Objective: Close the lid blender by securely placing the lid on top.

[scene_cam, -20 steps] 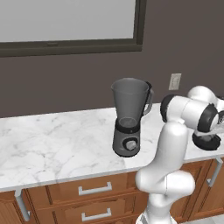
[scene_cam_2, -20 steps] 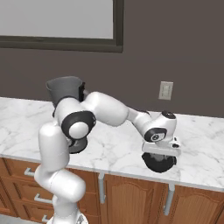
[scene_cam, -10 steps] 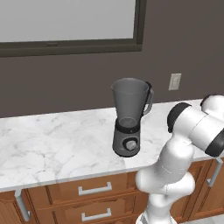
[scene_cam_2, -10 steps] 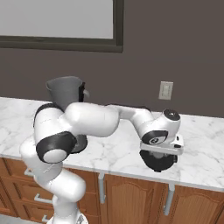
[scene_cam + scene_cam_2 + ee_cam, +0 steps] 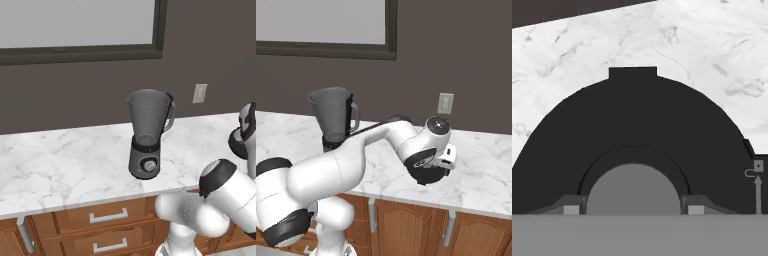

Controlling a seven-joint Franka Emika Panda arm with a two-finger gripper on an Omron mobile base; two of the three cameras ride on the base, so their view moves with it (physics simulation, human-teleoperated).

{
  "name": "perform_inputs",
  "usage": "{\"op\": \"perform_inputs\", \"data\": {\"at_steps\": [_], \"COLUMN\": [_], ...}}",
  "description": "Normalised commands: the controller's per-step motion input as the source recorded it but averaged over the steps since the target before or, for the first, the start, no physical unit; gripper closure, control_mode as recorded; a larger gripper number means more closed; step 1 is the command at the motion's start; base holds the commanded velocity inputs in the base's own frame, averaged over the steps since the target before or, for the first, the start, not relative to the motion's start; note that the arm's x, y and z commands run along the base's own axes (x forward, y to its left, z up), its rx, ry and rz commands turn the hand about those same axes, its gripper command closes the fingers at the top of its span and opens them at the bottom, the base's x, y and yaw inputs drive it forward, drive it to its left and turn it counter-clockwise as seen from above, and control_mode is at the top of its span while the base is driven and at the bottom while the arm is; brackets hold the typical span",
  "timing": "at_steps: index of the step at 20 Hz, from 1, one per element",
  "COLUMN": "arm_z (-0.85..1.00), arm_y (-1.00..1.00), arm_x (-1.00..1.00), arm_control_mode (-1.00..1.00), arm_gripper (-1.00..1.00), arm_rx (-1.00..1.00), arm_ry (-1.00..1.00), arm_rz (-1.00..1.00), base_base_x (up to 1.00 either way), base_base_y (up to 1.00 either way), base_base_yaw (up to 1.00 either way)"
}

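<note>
Since the earlier frames the arm's elbow has swung lower and nearer the cameras, while the gripper [image 5: 431, 172] remains over the right part of the marble counter [image 5: 65, 165], fingers clamped on the one black lid [image 5: 637, 135], held just above the surface. One blender [image 5: 147, 132] stands well to the left, upright, its translucent jar uncovered and seemingly empty. One wall outlet [image 5: 445, 103] sits behind. No legible writing observed.

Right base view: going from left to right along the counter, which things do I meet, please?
Blender → lid held under the end effector → wall outlet.
</note>
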Motion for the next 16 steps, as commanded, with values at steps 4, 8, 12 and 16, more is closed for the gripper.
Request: {"op": "perform_inputs", "data": {"at_steps": [4,8,12,16], "arm_z": [0.24,0.96,1.00,1.00], "arm_y": [0.15,0.60,0.66,0.56], "arm_x": [-0.54,-0.29,-0.26,-0.28], "arm_control_mode": [-1.00,-1.00,-1.00,-1.00], "arm_gripper": [1.00,1.00,1.00,1.00], "arm_rx": [0.00,0.00,0.00,0.00], "arm_ry": [-0.21,-0.12,-0.04,0.00], "arm_rz": [-0.01,-0.18,-0.19,-0.14], "base_base_x": [0.00,0.00,0.00,0.00], "base_base_y": [0.00,0.00,0.00,0.00], "base_base_yaw": [0.00,0.00,0.00,0.00]}}
